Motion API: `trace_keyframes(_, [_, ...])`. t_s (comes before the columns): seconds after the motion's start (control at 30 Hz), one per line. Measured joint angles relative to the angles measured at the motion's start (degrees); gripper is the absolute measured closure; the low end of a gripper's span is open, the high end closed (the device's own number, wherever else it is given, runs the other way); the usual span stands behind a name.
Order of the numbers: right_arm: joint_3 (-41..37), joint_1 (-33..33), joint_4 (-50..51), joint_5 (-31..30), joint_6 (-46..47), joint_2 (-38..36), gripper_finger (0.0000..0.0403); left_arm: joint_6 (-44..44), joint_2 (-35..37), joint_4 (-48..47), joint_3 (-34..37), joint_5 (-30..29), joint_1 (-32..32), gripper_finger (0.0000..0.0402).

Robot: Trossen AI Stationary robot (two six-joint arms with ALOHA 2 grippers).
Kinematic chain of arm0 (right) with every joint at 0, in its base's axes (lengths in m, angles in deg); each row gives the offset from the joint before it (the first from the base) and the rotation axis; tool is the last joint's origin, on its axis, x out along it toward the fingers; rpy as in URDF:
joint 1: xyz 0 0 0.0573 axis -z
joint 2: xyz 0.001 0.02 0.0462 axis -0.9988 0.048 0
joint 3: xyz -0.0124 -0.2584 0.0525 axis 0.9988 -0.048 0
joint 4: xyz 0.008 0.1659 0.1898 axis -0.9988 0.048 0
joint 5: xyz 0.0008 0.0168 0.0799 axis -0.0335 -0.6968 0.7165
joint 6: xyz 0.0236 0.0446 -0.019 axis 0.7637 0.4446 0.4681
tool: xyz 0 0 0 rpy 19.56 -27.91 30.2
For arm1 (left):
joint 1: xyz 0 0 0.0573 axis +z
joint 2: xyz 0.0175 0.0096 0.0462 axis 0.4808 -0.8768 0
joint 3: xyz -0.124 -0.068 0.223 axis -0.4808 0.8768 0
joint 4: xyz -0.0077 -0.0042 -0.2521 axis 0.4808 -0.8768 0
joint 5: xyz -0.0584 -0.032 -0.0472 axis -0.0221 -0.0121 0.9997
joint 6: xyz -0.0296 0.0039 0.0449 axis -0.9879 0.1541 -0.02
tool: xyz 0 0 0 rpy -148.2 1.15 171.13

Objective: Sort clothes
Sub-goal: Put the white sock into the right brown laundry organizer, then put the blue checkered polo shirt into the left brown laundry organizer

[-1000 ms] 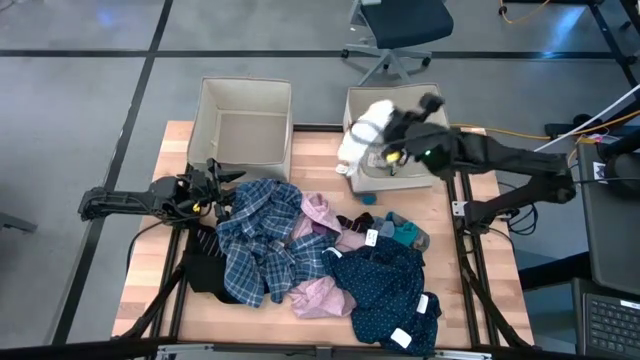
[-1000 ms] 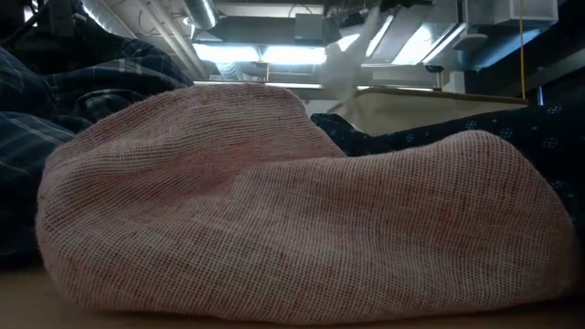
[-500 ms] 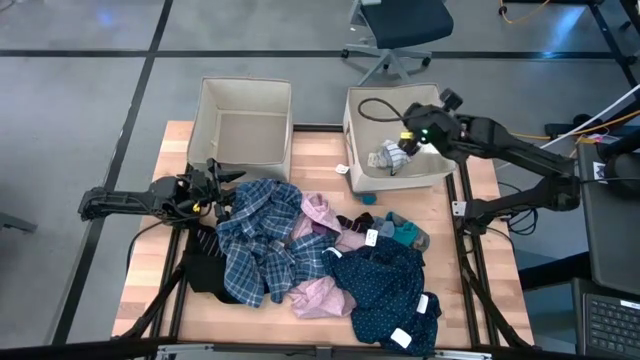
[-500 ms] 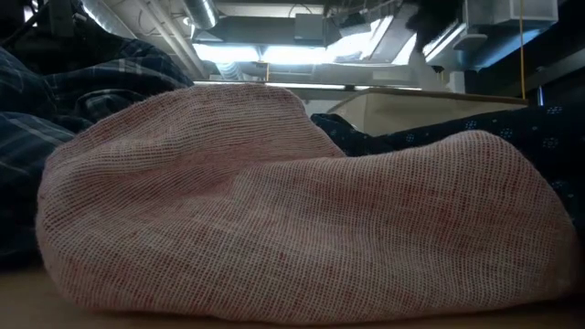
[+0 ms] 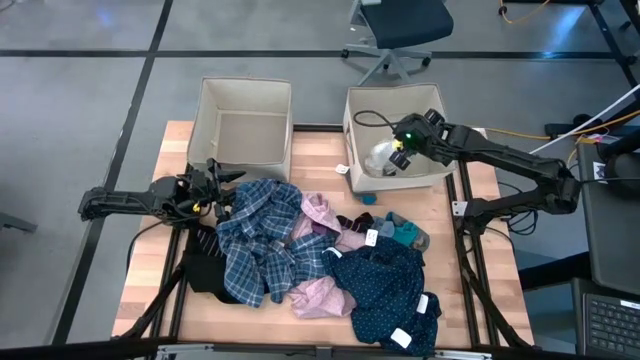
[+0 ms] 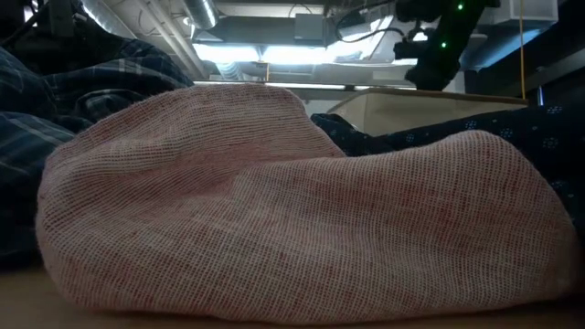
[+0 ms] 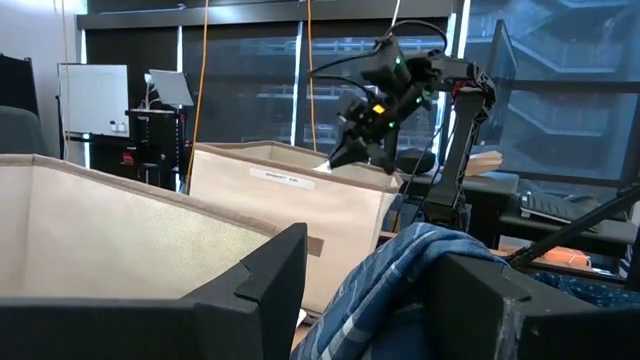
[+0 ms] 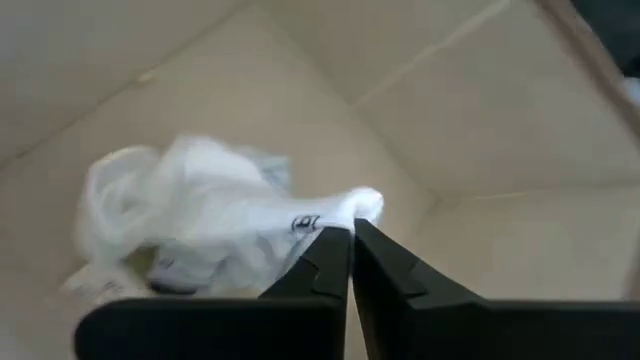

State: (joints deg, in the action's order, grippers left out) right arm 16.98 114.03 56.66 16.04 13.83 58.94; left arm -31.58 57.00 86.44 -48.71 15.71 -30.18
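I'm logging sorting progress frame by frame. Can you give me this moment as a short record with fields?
right gripper: shut, inside the right beige fabric bin, its tips at the white garment lying there
left gripper: open, at the table's left edge beside the blue plaid shirt
left beige fabric bin: no clothes visible
still on table: navy dotted piece, pink garment

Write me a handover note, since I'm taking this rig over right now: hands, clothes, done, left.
Right hand: shut, over the right beige fabric bin, still holding the crumpled white garment lying inside it.
Left hand: open, at the table's left edge, touching the blue plaid shirt.
Done: white garment lowered into the bin.
Left: plaid shirt, pink gauze piece, navy dotted garment, black garment and small teal socks remain piled on the table. The left beige fabric bin looks empty.
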Motion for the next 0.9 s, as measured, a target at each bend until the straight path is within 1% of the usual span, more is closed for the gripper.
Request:
trace_keyframes(0.07, [-0.2,-0.1,-1.3,-2.4,0.6,0.0,0.0371,0.0,0.0,0.0,0.0,0.0,0.0,0.0229])
trace_keyframes(0.1, [-0.1,-0.1,-1.6,-2.7,0.7,0.0,0.0362,0.0,0.0,0.0,0.0,0.0,0.0,0.0229])
trace_keyframes(0.2, [0.4,-0.1,-1.6,-1.6,0.7,0.0,0.0327,0.0,0.0,0.0,0.0,0.0,0.0,0.0229])
trace_keyframes(0.33, [1.6,-0.1,-1.5,-0.5,0.7,0.0,0.0267,0.1,0.0,0.0,0.0,0.0,0.0,0.0229])
trace_keyframes(0.43, [3.7,-0.1,-0.7,-0.5,0.7,0.0,0.0225,0.2,0.0,0.0,0.0,0.0,0.0,0.0229])
trace_keyframes(0.53, [6.4,-0.2,-0.4,0.1,0.7,0.0,0.0194,0.0,0.0,-0.1,0.0,0.0,0.0,0.0229])
trace_keyframes(0.6, [8.7,-0.2,0.2,2.8,0.7,0.0,0.0181,-1.4,0.0,-0.5,0.0,0.0,0.0,0.0229])
trace_keyframes(0.7, [10.9,-1.8,-1.3,10.6,0.6,-0.1,0.017,-5.4,0.0,-1.8,0.0,0.1,0.0,0.0229])
trace_keyframes(0.8, [10.9,-5.7,-5.6,18.5,-1.9,-0.1,0.0167,-9.2,0.0,-3.2,0.0,0.9,0.0,0.0229])
trace_keyframes(0.9, [11.0,-11.7,-9.5,22.6,-5.3,0.8,0.0166,-11.1,0.0,-2.5,0.0,4.0,0.0,0.0229])
